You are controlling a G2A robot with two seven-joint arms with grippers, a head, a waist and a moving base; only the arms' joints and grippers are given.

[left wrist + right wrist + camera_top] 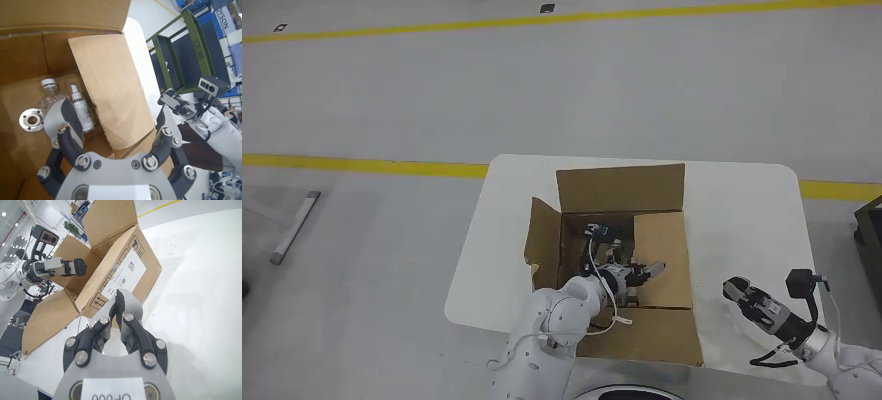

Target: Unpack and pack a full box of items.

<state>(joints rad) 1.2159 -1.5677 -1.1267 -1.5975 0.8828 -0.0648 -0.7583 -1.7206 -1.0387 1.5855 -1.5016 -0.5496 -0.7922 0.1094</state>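
While the white table (742, 200) sits on a grey floor (542, 90) crossed by yellow lines (362, 165), with a green rack (179, 56) off to the robot's right, the cardboard box (622, 188) stands open near the table's middle, toward the robot's edge. It is plain brown, with a white label and printed handling marks on its right wall, and one flap (111, 91) leans inward over the opening. Down on its floor lie a clear bottle (50, 94) with a white cap, a small white spray bottle (82, 109) just beside it, and a metal flange (31, 120) close by. And there's the left gripper (113, 113), above the box's opening, fingers spread wide and gripping nothing. Over on the bare tabletop to the box's right, the right gripper (118, 302) hovers with its pads pressed together, nothing between them.
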